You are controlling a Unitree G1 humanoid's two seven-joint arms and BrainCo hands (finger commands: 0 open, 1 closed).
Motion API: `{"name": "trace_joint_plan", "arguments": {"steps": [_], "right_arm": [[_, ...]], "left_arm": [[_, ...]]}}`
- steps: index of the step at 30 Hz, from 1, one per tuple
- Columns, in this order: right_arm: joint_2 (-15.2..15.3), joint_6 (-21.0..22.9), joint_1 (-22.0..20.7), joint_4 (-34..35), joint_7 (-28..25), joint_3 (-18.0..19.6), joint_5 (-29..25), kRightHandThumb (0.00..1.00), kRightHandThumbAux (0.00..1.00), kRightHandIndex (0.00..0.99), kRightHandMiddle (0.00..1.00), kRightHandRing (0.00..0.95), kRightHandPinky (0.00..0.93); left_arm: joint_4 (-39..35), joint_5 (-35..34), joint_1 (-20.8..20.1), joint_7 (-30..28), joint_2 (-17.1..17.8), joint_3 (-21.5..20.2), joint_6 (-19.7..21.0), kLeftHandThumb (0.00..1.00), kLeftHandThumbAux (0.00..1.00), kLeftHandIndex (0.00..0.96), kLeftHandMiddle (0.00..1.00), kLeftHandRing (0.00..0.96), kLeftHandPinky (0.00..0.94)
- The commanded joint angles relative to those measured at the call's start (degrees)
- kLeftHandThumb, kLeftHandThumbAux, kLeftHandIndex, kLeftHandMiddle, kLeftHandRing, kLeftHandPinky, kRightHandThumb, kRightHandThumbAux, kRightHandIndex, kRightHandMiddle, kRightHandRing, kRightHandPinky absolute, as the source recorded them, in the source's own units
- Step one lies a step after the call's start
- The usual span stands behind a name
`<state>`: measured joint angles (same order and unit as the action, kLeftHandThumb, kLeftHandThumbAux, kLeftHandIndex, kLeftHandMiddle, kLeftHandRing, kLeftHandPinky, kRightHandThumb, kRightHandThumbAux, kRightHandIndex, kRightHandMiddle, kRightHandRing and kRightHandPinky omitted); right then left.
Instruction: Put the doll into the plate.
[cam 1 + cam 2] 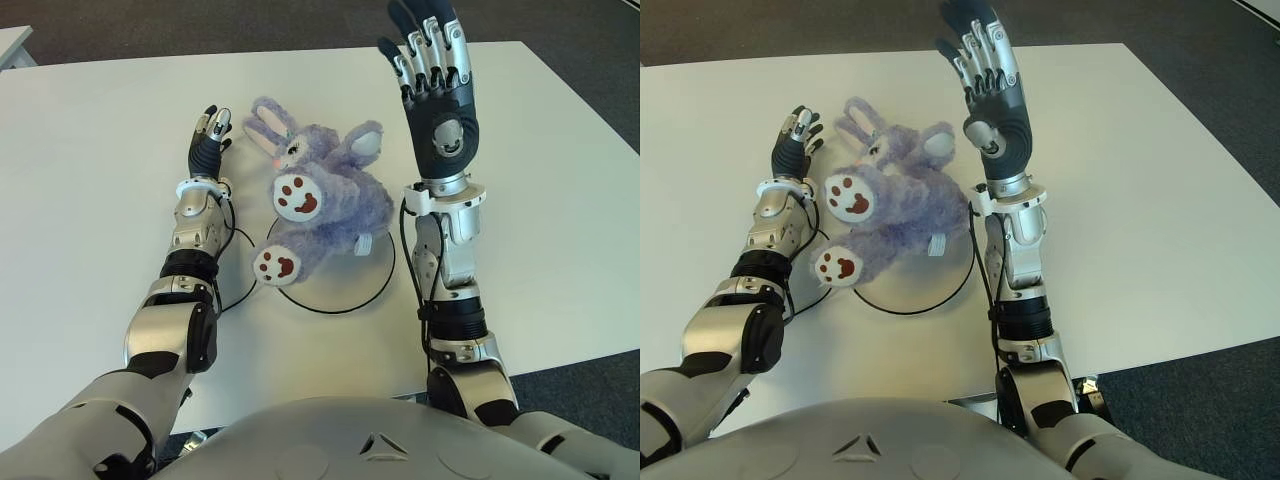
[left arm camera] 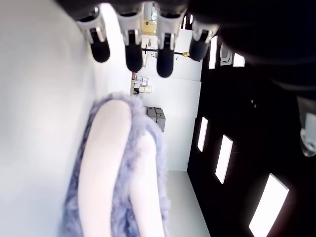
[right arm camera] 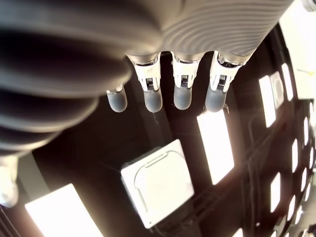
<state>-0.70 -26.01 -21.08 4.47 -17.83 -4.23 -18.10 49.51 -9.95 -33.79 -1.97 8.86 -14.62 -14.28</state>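
A fluffy purple bunny doll [image 1: 325,195] with white paws lies on its side across a white plate [image 1: 370,285] with a dark rim, its ears [image 2: 106,163] reaching past the plate toward the far left. My left hand [image 1: 208,140] stands on edge just left of the doll's ears, fingers [image 2: 133,49] extended and holding nothing. Lifted above the table to the right of the doll, my right hand [image 1: 435,65] points its straight, spread fingers [image 3: 180,96] upward, empty.
The white table [image 1: 530,200] spreads wide on both sides, with its front edge near my body and dark carpet [image 1: 610,50] past its far and right edges. Another white surface [image 1: 12,42] shows at the far left corner.
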Motion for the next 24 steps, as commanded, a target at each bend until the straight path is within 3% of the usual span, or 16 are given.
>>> {"name": "trace_joint_plan", "arguments": {"steps": [1, 11, 18, 24], "right_arm": [[-1.31, -0.11, -0.54, -0.8, -0.04, 1.41, -2.04, 0.165, 0.483, 0.01, 0.038, 0.034, 0.069], [-1.74, 0.23, -3.38, -2.82, -0.57, 3.44, -2.71, 0.237, 0.518, 0.057, 0.066, 0.045, 0.064], [0.53, -0.47, -3.32, -3.02, 1.41, 4.07, 4.38, 0.203, 0.455, 0.075, 0.054, 0.026, 0.037], [1.78, -2.16, -3.34, -4.38, 1.68, 4.72, 6.66, 0.19, 0.438, 0.066, 0.05, 0.024, 0.047]], "left_arm": [[1.28, 0.74, 1.36, 0.52, 0.16, 0.33, 1.62, 0.0, 0.409, 0.0, 0.152, 0.136, 0.042], [1.14, 0.48, 1.44, 0.34, 0.15, 0.18, 1.62, 0.0, 0.408, 0.0, 0.141, 0.123, 0.038], [0.97, 0.31, 1.43, 0.18, 0.18, 0.14, 2.01, 0.0, 0.403, 0.0, 0.134, 0.115, 0.025], [0.78, 0.23, 1.43, 0.35, 0.13, 0.08, 2.17, 0.0, 0.404, 0.0, 0.141, 0.12, 0.023]]}}
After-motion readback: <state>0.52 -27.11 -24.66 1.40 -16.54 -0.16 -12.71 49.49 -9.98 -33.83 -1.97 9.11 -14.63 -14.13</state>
